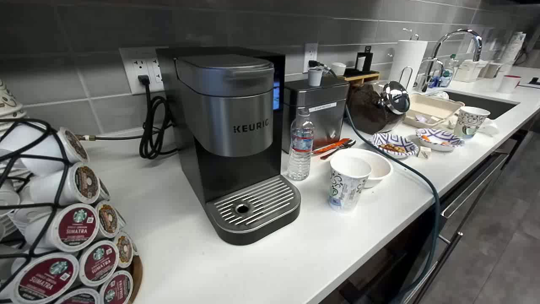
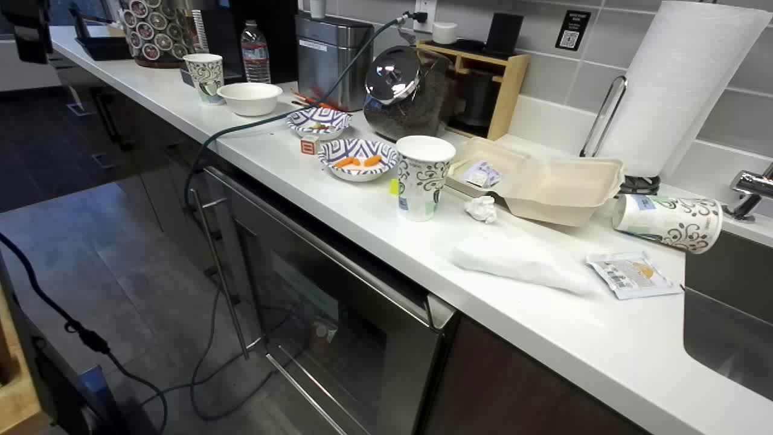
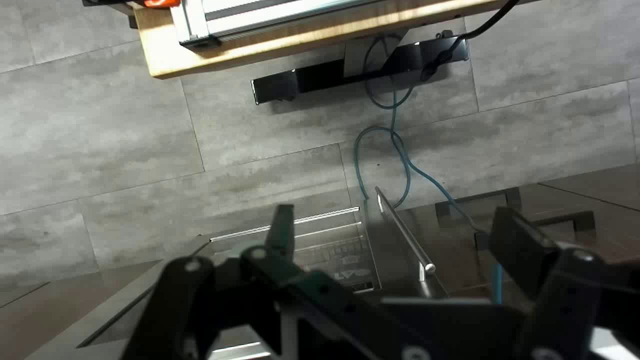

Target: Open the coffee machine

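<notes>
The coffee machine (image 1: 236,122) is a tall dark grey and black Keurig brewer on the white counter in an exterior view. Its rounded top lid (image 1: 225,71) lies down flat, closed. Its drip tray (image 1: 253,202) holds nothing. In an exterior view its black side (image 2: 282,54) shows partly behind a water bottle, with the top out of frame. My gripper (image 3: 400,225) shows in the wrist view with its two fingers wide apart and nothing between them. It points down at the floor and cabinet fronts. The coffee machine is out of the wrist view, so the gripper is away from it.
A water bottle (image 1: 300,145), a paper cup (image 1: 348,181) and a bowl (image 1: 375,166) stand beside the machine. A pod rack (image 1: 76,228) stands on its other side. A blue-green cord (image 1: 434,198) crosses the counter edge. A metal bar handle (image 3: 405,235) shows below the gripper.
</notes>
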Available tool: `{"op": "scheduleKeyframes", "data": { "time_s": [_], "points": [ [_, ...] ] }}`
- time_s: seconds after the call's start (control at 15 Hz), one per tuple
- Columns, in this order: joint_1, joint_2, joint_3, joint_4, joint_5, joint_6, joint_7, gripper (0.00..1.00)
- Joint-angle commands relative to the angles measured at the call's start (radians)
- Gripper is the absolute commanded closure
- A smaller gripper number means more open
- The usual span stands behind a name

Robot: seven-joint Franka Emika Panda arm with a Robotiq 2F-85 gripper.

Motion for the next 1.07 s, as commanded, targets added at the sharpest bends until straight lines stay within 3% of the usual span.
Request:
{"op": "scheduleKeyframes", "data": {
  "time_s": [0.0, 0.33, 0.53, 0.73, 1.0],
  "points": [
    [0.009, 0.000, -0.008, 0.001, -0.005, -0.002, 0.005, 0.00],
    [0.009, 0.000, -0.008, 0.001, -0.005, -0.002, 0.005, 0.00],
    [0.081, -0.056, 0.023, -0.024, 0.018, 0.122, -0.053, 0.00],
    [0.184, -0.066, 0.142, 0.016, 0.016, 0.110, -0.022, 0.00],
    [0.287, 0.016, 0.279, 0.137, -0.033, 0.128, -0.024, 0.00]
  ]
}}
